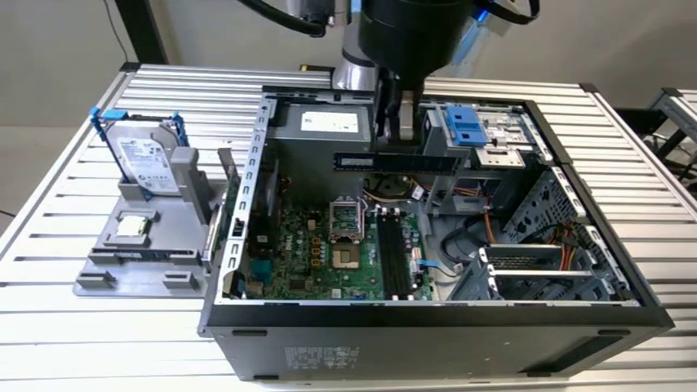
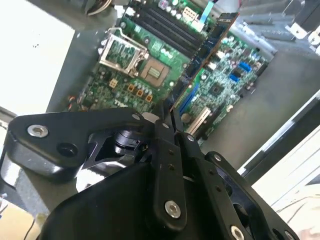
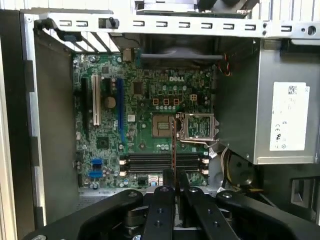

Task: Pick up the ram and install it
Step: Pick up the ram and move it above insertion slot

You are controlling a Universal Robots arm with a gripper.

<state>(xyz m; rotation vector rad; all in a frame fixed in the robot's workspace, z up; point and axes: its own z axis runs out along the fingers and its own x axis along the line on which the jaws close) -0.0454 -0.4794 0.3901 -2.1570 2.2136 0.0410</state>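
Slatted aluminium table bears open grey steel tower case, lying on side. Inside: green motherboard, long black slots seemingly vacant. Grey power-supply box carries white printed label; print left unread. Black two-finger gripper pinches thin blue-green ram at mid-length, clamped across flat faces. Ram hangs above motherboard, crosswise to slots, well apart from them. Likely light, stiff, fragile: grip faces near top edge, spare contact edge.
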